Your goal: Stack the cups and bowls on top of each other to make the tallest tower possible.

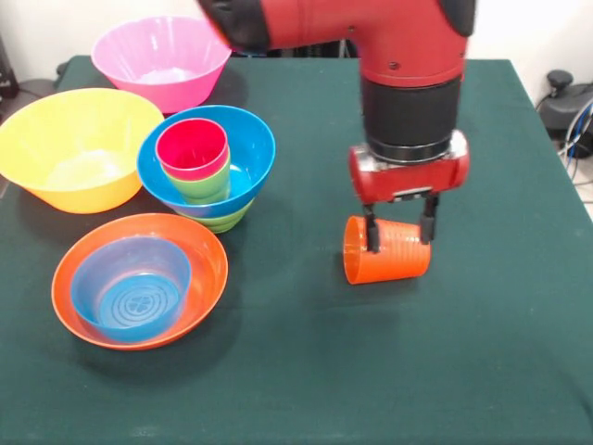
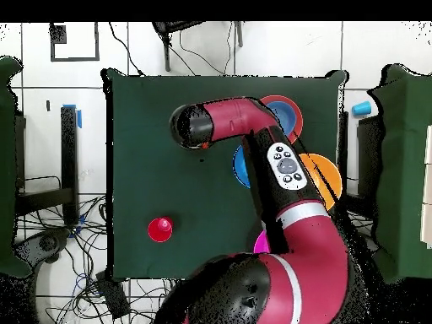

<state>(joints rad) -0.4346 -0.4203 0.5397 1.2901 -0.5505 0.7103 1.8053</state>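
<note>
The gripper point(image 1: 400, 232) is clamped across the ribbed side of the orange cup point(image 1: 387, 250), which lies tipped sideways toward the table's middle — mouth facing the tower point(image 1: 206, 171). To stack well, it should lift clear, level the cup, and centre it above the magenta-pink cup point(image 1: 193, 148) before release.

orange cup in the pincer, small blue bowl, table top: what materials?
Orange cup: looks like thin glossy plastic, with ribbed sides and soft highlights. Small blue bowl: likely translucent plastic, since the orange bowl under it tints through and ringed ridges show in its bottom. Table top: seems to be dark green matte cloth or felt, with no shine; the exact fabric is unclear.
</note>
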